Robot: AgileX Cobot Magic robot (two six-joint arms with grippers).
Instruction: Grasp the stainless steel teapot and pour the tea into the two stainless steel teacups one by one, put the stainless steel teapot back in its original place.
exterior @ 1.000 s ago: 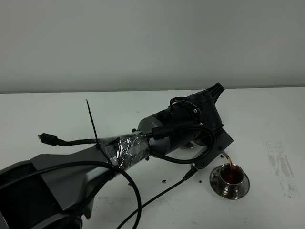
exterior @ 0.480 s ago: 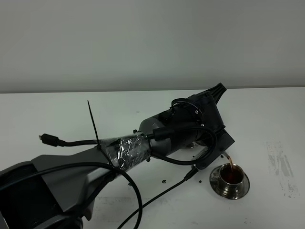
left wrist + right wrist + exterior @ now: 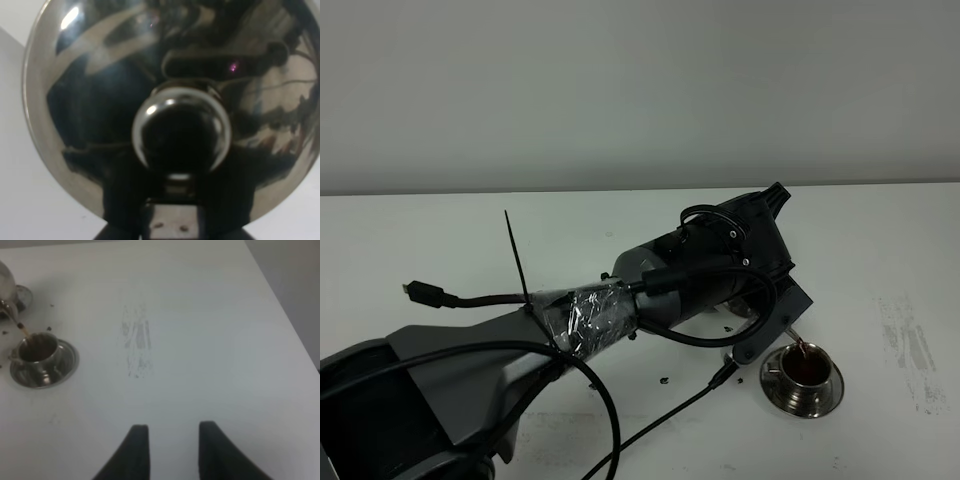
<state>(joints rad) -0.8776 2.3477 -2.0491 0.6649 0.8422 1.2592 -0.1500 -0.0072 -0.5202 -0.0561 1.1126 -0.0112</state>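
My left gripper (image 3: 770, 262) is shut on the stainless steel teapot and holds it tilted above the table. In the exterior view my arm hides most of the pot; only its thin spout (image 3: 788, 322) shows, with brown tea running from it. The left wrist view is filled by the pot's shiny lid and knob (image 3: 180, 130). One stainless steel teacup (image 3: 807, 368) on its saucer (image 3: 803, 398) stands under the spout with dark tea in it. It also shows in the right wrist view (image 3: 37, 350), below the pot's edge (image 3: 4, 285). The second teacup is hidden. My right gripper (image 3: 170, 429) is open and empty.
Grey scuff marks (image 3: 910, 350) lie on the white table right of the cup, also in the right wrist view (image 3: 135, 340). Dark specks (image 3: 665, 380) dot the table left of the cup. A small steel piece (image 3: 22, 295) shows beside the pot. My left arm's cables (image 3: 620, 420) trail in front.
The left gripper and teapot have dipped slightly lower toward the cup while tea keeps running into it. The cup has not moved.
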